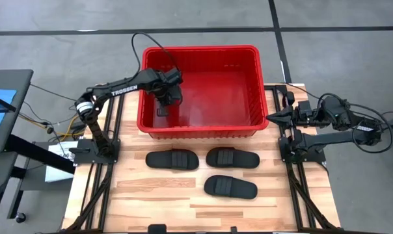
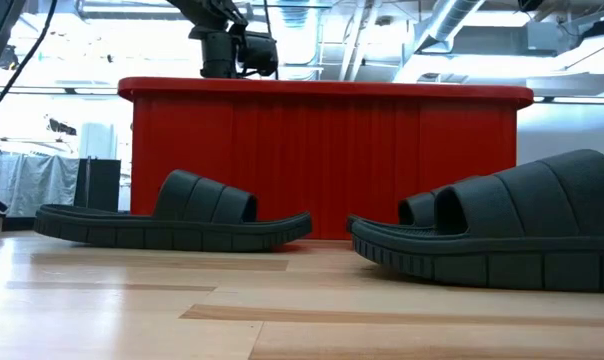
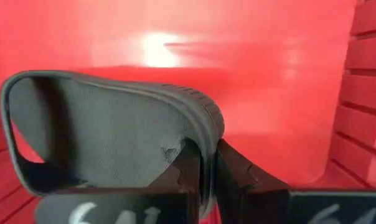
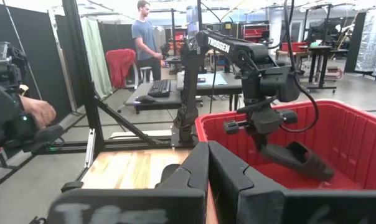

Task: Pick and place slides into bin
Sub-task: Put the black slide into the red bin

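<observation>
So far none of the four slides lies loose on the floor of the bin (image 1: 200,53), as far as I can see, but the first is nearly there: the left gripper (image 1: 164,103) hangs inside the bin close to its left wall, fingers pinched tight on the rim of a slide (image 4: 298,159) that dangles tilted just above the red bottom. From the wrist camera the slide's sole edge sits clamped between the two dark fingers (image 3: 191,171), so it is held, not yet let go. The other three slides lie flat on the wooden table (image 1: 138,195) in front of the bin: one (image 1: 172,159) just beside the bin's front wall toward its left end, a second (image 1: 232,157) just beside that wall toward its right end, and a third (image 1: 230,187) farther out from the bin, beyond the second. The right gripper (image 1: 273,117) waits just off the bin's right wall, its fingers closed together with nothing between them. By my reckoning the job is barely begun: one release to finish, then three more pick-ups.
</observation>
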`<control>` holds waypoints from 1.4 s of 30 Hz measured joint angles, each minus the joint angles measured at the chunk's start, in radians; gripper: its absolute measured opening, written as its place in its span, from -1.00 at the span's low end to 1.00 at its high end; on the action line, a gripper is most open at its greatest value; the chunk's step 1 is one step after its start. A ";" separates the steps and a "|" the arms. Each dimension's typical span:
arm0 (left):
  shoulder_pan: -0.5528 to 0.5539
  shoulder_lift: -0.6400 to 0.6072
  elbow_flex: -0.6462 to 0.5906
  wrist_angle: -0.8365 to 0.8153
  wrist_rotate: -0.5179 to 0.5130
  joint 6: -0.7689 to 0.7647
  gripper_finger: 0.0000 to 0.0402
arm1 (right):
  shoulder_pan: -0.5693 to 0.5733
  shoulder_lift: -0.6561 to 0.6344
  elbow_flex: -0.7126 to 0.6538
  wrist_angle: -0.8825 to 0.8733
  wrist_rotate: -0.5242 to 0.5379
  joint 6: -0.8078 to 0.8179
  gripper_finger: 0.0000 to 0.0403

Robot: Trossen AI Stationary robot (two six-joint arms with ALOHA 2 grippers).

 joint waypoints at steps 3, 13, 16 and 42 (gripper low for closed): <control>0.010 0.000 0.000 0.000 -0.009 0.018 -0.97 | 0.000 0.000 0.000 0.000 0.000 0.000 -1.00; 0.026 0.000 0.000 0.001 0.000 0.067 -0.97 | 0.000 0.000 0.000 0.000 0.000 0.000 -1.00; 0.026 0.000 0.000 0.001 -0.001 0.068 -0.91 | 0.000 0.000 0.000 0.000 0.000 0.000 -1.00; 0.024 0.000 -0.072 0.039 0.010 0.028 -0.71 | 0.000 0.000 0.000 0.000 0.000 0.000 -1.00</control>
